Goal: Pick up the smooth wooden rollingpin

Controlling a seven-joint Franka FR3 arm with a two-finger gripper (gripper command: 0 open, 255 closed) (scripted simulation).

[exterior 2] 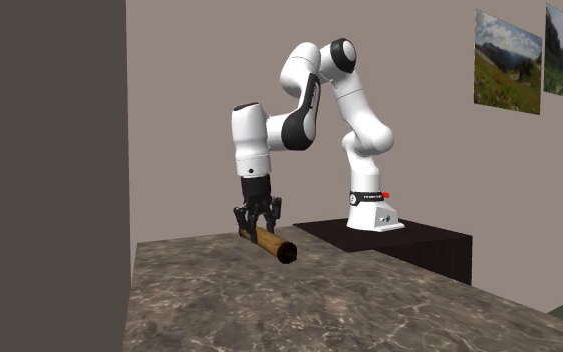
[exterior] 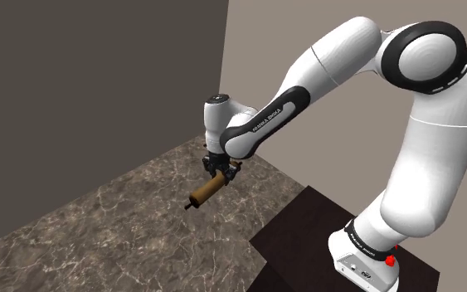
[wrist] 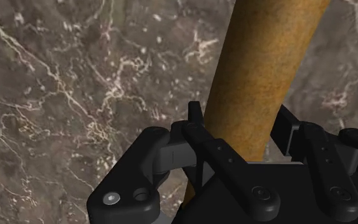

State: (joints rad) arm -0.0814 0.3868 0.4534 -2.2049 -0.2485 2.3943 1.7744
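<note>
- Black gripper (exterior: 220,170), what does it do with its fingers?
- It is closed on the rolling pin (exterior: 206,191). In the wrist view the two fingers (wrist: 196,130) press the brown pin from both sides, near one end of it.
- So where is the pin exactly?
- It is between the fingers, over the counter (exterior: 99,232), which has a dark stone pattern with pale veins. The gripper points down. The pin sticks out from it toward the shoulder view's lower left, with the far end a little lower. Whether this end touches the counter, I cannot tell.
- How does the pin look?
- Brown like wood, a plain thick cylinder. Its far end looks dark.
- And what is around?
- The white arm (exterior: 422,124) bends over from its stand (exterior: 298,232), a dark box just beside the counter. Behind the counter a dark grey wall (exterior: 99,83) meets a lighter wall (exterior: 306,25). In the second exterior view two landscape pictures (exterior 2: 507,60) hang on the lighter wall, high at the right.
</note>
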